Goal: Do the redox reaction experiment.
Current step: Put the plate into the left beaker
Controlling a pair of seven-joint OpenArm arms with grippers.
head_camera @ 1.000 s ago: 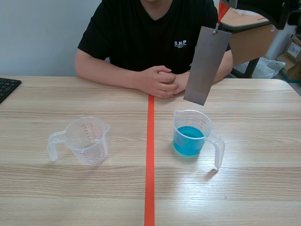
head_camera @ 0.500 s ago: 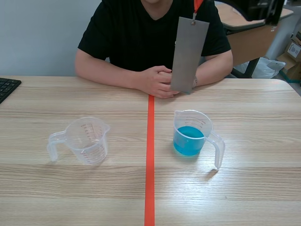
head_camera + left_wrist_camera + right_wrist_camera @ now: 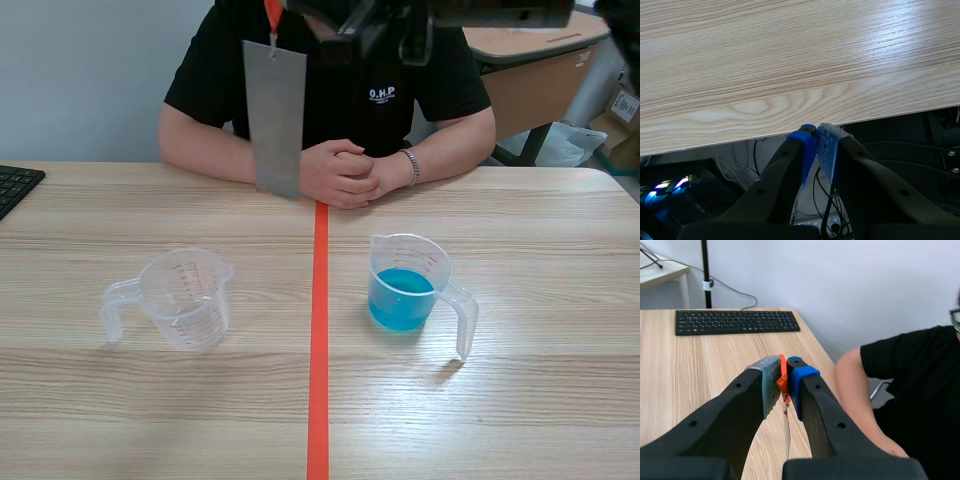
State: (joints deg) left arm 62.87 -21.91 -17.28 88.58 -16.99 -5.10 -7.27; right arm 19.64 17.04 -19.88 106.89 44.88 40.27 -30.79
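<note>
Swinging away from the cup of blue liquid (image 3: pixel 405 285), the grey metal strip (image 3: pixel 275 118) has crossed the red tape line within the last second. It now hangs high on the far side of that line from the cup, dangling by its orange tag (image 3: pixel 271 15) from the raised right arm (image 3: pixel 480 12). This looks like a carry toward the empty cup (image 3: pixel 185 298), with the lowering yet to come. The strip's lower end clears the worktop (image 3: pixel 520 400) well, but a person's clasped hands (image 3: pixel 350 172) rest just beyond the blue cup, close beside the hanging strip, so any swing has little room there. The worktop between the two cups lies open. In the left wrist view, the left hand (image 3: pixel 816 137) has its pads pressed together on nothing and sits low at the worktop's near edge, well apart from the blue cup. In the right wrist view, the right hand (image 3: pixel 784 377) pinches the orange tag, with the strip seen edge-on below it. A keyboard (image 3: pixel 735 321) lies further along the worktop.
</note>
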